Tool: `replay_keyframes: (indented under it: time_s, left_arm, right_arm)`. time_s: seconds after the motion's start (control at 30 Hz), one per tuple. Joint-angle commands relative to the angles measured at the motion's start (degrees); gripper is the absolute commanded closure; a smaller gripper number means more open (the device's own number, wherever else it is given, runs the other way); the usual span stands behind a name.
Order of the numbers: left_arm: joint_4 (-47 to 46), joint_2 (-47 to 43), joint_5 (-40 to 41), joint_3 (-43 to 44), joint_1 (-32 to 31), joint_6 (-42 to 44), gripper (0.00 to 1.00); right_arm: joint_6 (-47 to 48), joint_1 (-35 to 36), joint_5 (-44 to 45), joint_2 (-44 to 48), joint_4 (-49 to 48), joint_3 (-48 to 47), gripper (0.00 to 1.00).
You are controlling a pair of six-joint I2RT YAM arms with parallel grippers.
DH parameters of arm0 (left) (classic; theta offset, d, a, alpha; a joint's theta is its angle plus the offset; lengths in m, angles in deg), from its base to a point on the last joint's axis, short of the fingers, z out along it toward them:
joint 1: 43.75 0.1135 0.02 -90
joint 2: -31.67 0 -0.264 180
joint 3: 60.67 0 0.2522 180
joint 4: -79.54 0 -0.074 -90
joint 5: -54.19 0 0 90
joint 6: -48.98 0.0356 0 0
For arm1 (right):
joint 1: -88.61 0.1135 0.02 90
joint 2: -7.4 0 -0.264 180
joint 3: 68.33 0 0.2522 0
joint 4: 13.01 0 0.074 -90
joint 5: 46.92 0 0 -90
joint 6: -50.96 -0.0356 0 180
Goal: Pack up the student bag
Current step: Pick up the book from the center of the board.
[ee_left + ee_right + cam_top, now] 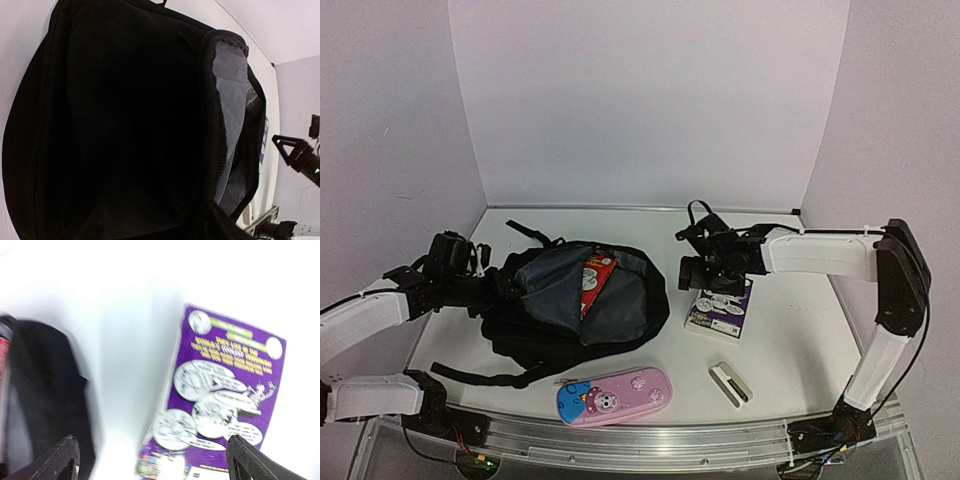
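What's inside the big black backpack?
A red and white item pokes out of the open backpack against its grey lining. Anything deeper is hidden by the fabric.

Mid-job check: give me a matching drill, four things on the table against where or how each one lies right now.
Things:
1 student bag
2 purple book
3 pink pencil case
4 red booklet

Places or states:
A tucked inside the bag's opening
B under the right gripper
C at the near edge, in front of the bag
D lying open, grey lining showing

Pairs: 1-D, 2-B, 3-C, 4-A
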Motion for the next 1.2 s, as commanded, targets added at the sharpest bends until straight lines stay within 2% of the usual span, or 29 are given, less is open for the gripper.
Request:
replay_keyframes:
  time_s: [0.0,0.17,0.4,0.47,0.6,0.8,0.97,1.07,1.17]
  left_arm:
    - [4.03,-1.28,2.09,6.34,0.22,2.56,0.25]
    - [6.05,-1.58,2.03,8.89,0.25,3.51,0.03]
    - [7.15,-2.93,1.98,10.84,0.23,4.08,0.00]
    - [7.36,-3.13,2.15,11.23,0.24,4.28,0.00]
    - [7.73,-3.56,2.21,11.83,0.26,4.46,0.00]
    - [8.13,-3.73,2.00,13.05,0.28,4.96,0.00]
    - [7.86,-3.24,1.49,14.28,0.28,5.29,0.00]
    - [7.44,-2.93,1.11,14.85,0.28,5.40,0.00]
    - [6.87,-2.38,0.40,15.61,0.28,5.67,0.00]
  right_arm:
    - [1.27,0.73,2.97,-4.00,4.20,-0.25,0.02]
    - [0.42,1.55,4.89,-9.80,6.87,-2.89,0.02]
    - [-0.76,1.96,6.45,-15.12,9.08,-4.49,0.07]
    - [-1.07,2.01,5.75,-16.32,9.11,-4.05,0.14]
    - [-1.70,2.02,4.55,-17.27,8.85,-2.21,0.34]
    - [-2.87,2.01,3.33,-16.08,7.37,-0.32,0.72]
    - [-4.02,1.98,5.72,-13.72,7.72,-0.89,0.93]
    - [-4.69,2.07,8.60,-12.12,9.40,-1.41,0.99]
    - [-5.69,2.42,13.13,-10.62,12.15,-2.27,1.00]
